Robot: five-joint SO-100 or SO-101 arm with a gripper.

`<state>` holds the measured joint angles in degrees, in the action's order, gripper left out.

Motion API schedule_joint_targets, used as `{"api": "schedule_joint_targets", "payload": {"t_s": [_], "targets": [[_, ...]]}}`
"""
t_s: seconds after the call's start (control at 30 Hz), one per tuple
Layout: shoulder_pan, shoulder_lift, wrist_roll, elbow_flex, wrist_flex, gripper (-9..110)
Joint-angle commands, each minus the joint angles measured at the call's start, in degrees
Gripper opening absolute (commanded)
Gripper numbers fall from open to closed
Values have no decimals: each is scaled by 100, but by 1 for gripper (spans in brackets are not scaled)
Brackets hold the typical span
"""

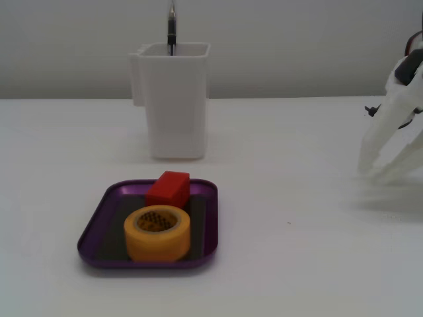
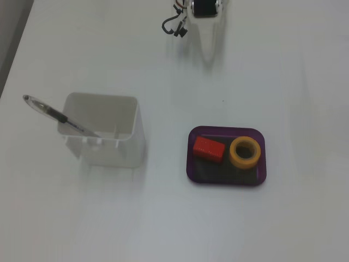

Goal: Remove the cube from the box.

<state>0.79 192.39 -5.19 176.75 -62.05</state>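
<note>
A: Where is the gripper [image 1: 386, 173]?

B: At the right edge of a fixed view, its white fingers angled down toward the table [image 1: 297, 264]. Two prongs show, but the gripper is shut. It holds nothing. In the top-down fixed view the gripper [image 2: 210, 54] sits at the top edge, pointing down the picture.

A: And the cube [image 1: 168, 189]?

B: Well apart from the gripper, to its left in that side-on view, lying inside the box [image 1: 92, 231]. From above, the cube [image 2: 209, 150] is below the gripper tip, in the left half of the box [image 2: 226, 179].

A: Anything beside it?

B: A yellow tape roll [image 1: 157, 232], in the same box, just in front of the cube and touching or nearly so. From above the tape roll [image 2: 245, 152] lies to the cube's right.

A: What else?

B: A tall white container [image 1: 173, 99] stands behind the box, farther from the gripper, with a pen [image 1: 171, 30] sticking out. From above, the container [image 2: 103, 131] is far left of the gripper, the pen [image 2: 57, 116] leaning out leftward.
</note>
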Motion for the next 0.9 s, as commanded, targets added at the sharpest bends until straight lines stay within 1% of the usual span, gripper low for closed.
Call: {"api": "schedule_joint_targets", "payload": {"t_s": [0.0,0.7,0.87], "targets": [[35,501,35,35,53,1],[35,501,44,-26,53,1],[26,501,44,-510,62,1]]}}
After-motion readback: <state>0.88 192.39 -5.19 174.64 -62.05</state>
